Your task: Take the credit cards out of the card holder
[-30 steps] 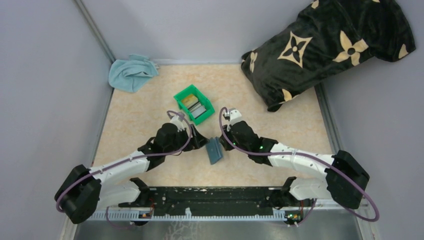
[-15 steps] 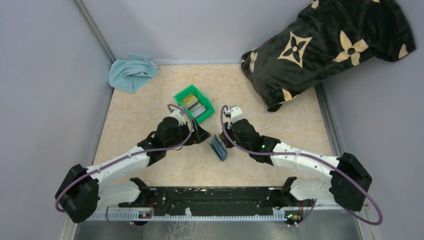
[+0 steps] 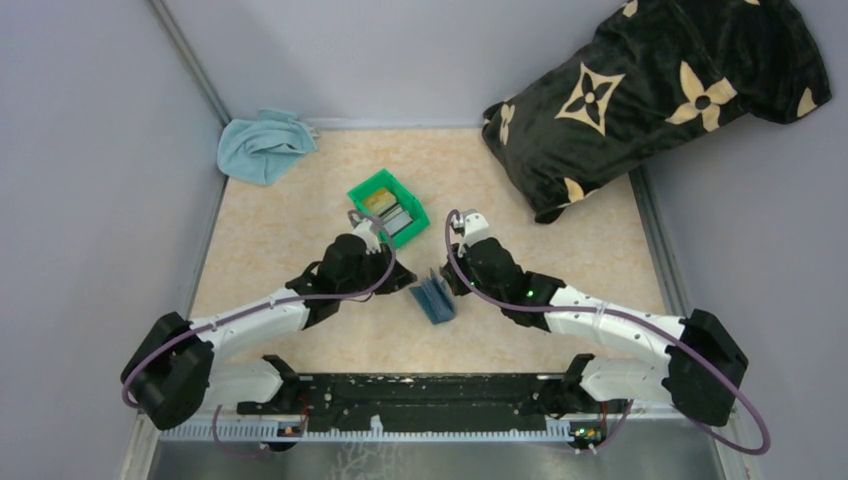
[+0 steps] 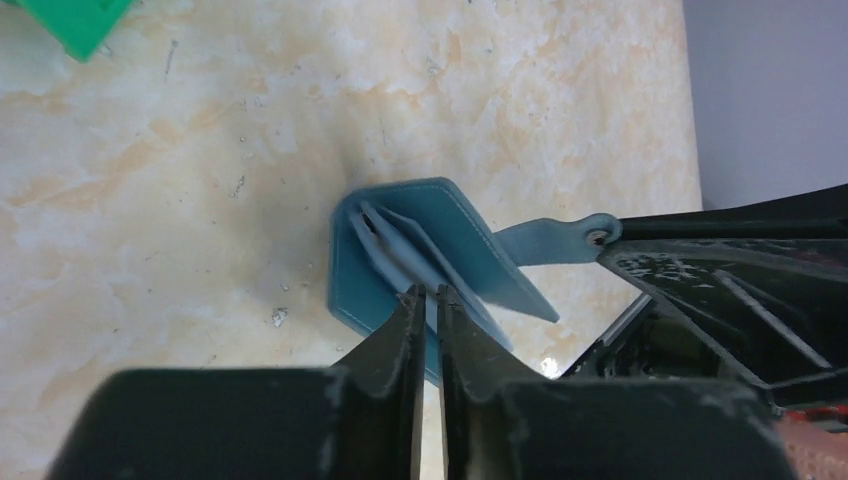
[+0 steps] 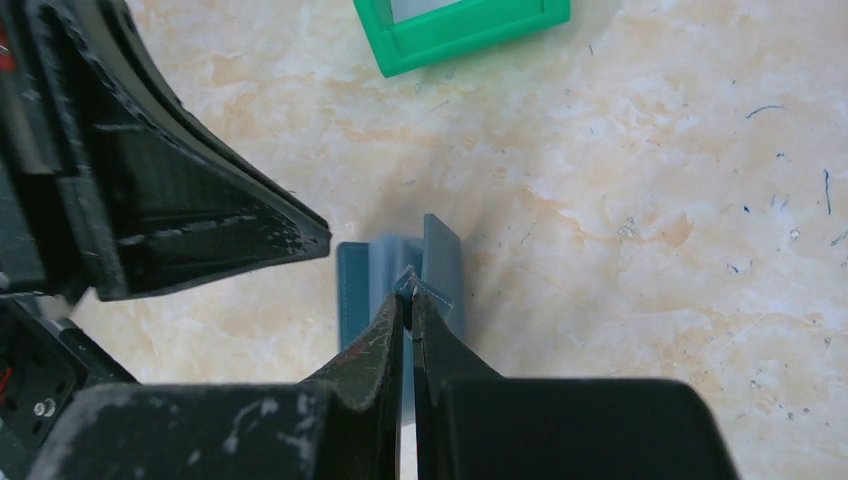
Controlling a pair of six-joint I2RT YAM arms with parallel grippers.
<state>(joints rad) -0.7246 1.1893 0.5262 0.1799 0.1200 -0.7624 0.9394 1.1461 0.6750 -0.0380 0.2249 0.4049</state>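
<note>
**Clerk:** Position of the card holder?

**Inspector:** On the bench, at the middle, between the two grippers and nearer the arm bases than the green bin. It is partly unfolded and propped up, not lying flat.

**Clerk:** Heading and long axis?

**Inspector:** In the top view the long axis runs roughly far to near, with the near end swung slightly to the right. In the left wrist view the fold sits at the left and the leaves splay out to the right. The snap tab stretches straight out toward the right arm.

**Clerk:** Left gripper?

**Inspector:** The jaws are closed to a thin slit. The tips are just short of the holder, and the blue material that shows in the slit is the holder behind, so nothing is pinched.

**Clerk:** Right gripper?

**Inspector:** The jaws are all but closed. The left wrist view shows the snap tab's end caught at the tip, and the tab is drawn taut.

**Clerk:** The credit cards?

**Inspector:** A tan one and a grey one lie inside the green bin, well apart from the holder. Whether the holder's slots contain any cards cannot be told, as the leaves hide them.

**Clerk:** Other items?

**Inspector:** A light blue cloth sits at the far left corner. A black patterned pillow sits at the far right.
</note>
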